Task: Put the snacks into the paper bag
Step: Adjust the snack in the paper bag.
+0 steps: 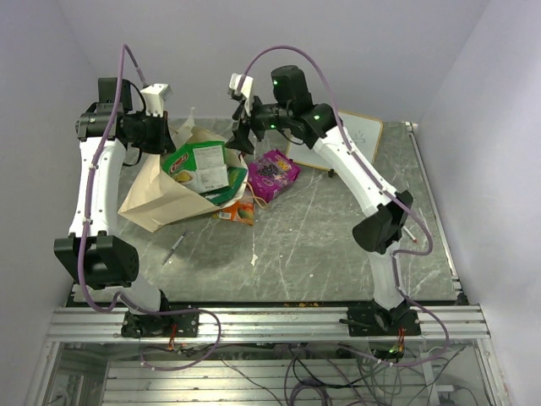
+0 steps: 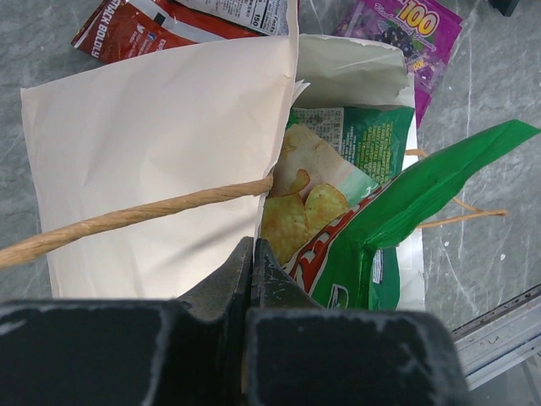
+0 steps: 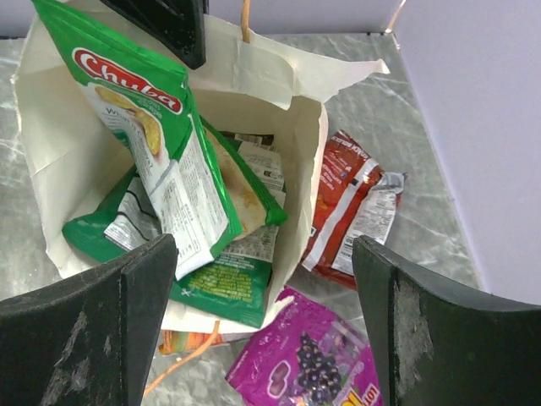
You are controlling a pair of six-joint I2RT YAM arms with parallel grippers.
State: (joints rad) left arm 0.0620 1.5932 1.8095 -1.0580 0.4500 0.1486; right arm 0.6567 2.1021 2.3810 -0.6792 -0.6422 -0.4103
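A robotics lab cell — plain pale walls (image 1: 254, 34) around a grey tabletop (image 1: 321, 245); aluminium rails (image 1: 270, 326), loose cables (image 1: 321, 372) below.

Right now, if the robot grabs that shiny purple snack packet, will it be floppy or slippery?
Probably floppy: the shiny purple snack packet lies flat and wrinkled. Its glossy film may slip when pinched. It looks light, so a push would likely slide it.

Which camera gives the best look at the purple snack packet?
The top view: the purple packet shows whole there. Both wrist views cut it off at the frame edge: left wrist at the top, right wrist at the bottom.
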